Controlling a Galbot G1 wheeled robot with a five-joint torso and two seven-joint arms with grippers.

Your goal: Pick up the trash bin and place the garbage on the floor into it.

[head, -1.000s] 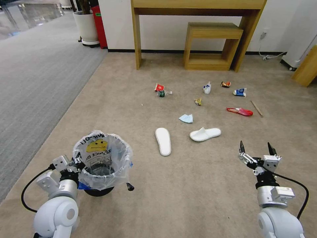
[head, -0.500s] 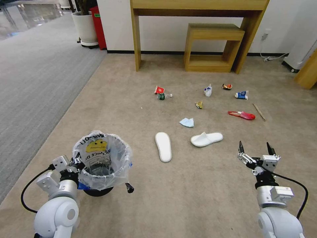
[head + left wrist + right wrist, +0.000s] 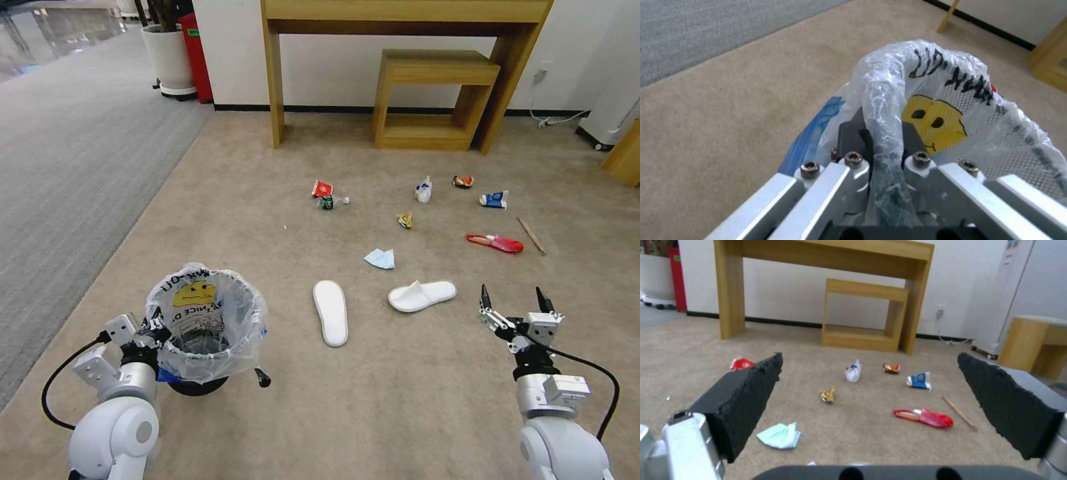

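Beige carpet (image 3: 427,400), left pincer (image 3: 882,133) clamping trash bin (image 3: 207,320) rim, right pincer (image 3: 514,303) spread wide

Lighting: bright, even and diffuse; we find no hard-edged shadows. The trash bin (image 3: 207,327) throws only a faint dark patch on the beige floor (image 3: 413,400) at its base.

Glare: the shiny flooring at the far left corner in the head view mirrors pale light.

Distortion: in the head view we note wide-angle bending, the wooden table (image 3: 400,20) legs splaying outward.

Focus: in the left wrist view the nearest metal links are soft; in the right wrist view the black fingers (image 3: 746,396) and the small litter beyond look slightly blurred.
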